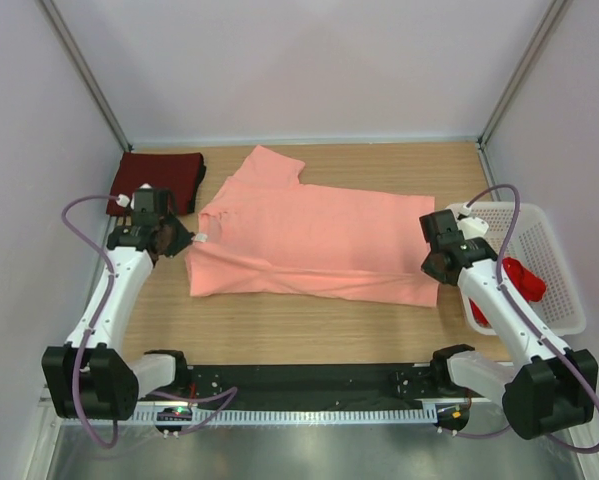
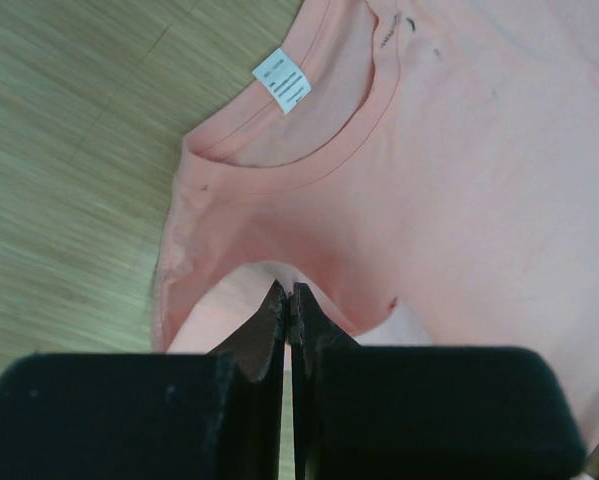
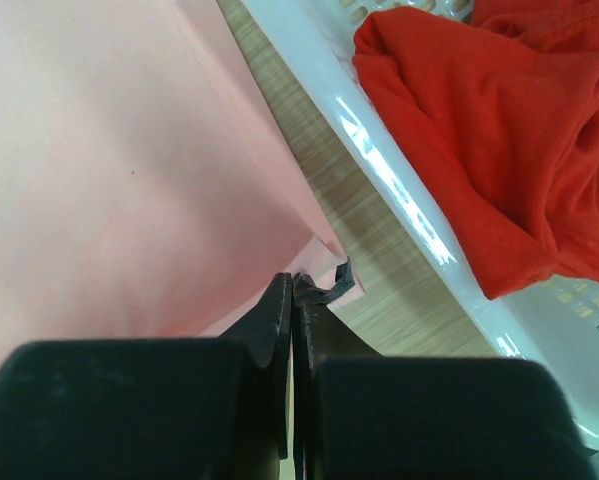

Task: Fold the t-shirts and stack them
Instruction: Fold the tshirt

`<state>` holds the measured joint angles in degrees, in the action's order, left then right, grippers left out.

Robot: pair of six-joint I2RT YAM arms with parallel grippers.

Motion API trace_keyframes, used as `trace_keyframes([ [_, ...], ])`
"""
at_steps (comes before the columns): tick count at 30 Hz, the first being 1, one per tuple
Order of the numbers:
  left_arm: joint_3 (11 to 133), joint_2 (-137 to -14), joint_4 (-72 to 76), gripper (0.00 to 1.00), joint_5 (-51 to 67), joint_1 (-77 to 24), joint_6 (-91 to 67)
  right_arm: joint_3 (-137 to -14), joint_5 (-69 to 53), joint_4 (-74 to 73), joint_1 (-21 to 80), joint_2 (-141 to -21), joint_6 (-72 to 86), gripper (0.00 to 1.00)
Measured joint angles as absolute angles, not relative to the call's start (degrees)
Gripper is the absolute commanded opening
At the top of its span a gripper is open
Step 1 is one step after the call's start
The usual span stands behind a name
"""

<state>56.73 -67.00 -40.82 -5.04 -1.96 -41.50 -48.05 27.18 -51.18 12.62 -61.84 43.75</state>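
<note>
Salmon-pink t-shirt (image 1: pixel 309 240): flat, table (image 1: pixel 309 330) centre. Left gripper (image 2: pixel 287 292): clenched on its shoulder fold, 9 o'clock end. Right gripper (image 3: pixel 292 282): clenched on its hem corner, 3 o'clock end. Dark maroon t-shirt (image 1: pixel 159 180): folded, 10 o'clock. Bright red t-shirt (image 1: pixel 524 278): in basket (image 1: pixel 549 240), 3 o'clock.

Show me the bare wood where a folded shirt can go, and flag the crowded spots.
Free: the wood strip between the salmon-pink shirt and the black base rail; the far strip right of its sleeve, up to the back wall. Crowded: maroon shirt in the far-left corner, basket with the red shirt along the right edge.
</note>
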Motion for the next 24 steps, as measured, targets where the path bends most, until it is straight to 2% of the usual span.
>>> trace_keyframes([
  [14,58.81,-77.34,-34.87,0.0,-5.28,-1.96,-39.59,-47.51,26.89,-41.78,12.51,-65.01,42.13,0.01],
  [24,58.92,-80.86,-24.75,0.0,1.02,-1.96,-36.71,-44.86,28.34,-40.77,12.49,-67.37,42.19,0.01],
])
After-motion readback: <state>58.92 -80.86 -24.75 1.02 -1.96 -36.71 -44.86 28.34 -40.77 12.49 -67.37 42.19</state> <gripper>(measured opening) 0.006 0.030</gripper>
